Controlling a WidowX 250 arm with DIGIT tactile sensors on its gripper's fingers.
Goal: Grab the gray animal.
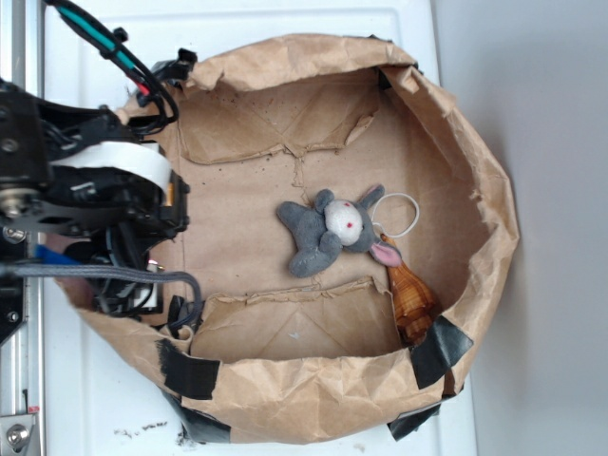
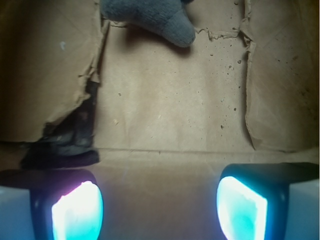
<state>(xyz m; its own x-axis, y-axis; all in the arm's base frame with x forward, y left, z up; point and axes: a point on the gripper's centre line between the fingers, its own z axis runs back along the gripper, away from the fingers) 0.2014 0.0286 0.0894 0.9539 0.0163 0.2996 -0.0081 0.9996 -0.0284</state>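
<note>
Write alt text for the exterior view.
A gray plush bunny with a white face lies on the floor of a crumpled brown paper-lined box, a brown striped seashell by its ear. The black robot arm hangs over the box's left edge, away from the bunny.

place: robot lab bench | cues: metal rail (image 1: 19, 380), taped paper-lined bin (image 1: 475, 190), white tabletop (image 1: 85, 408)

No readable text, label, brand, number or sign shows in either view — not on the brown paper bag (image 1: 313, 389), its black tape (image 1: 190, 369), or the robot arm (image 1: 85, 199).
</note>
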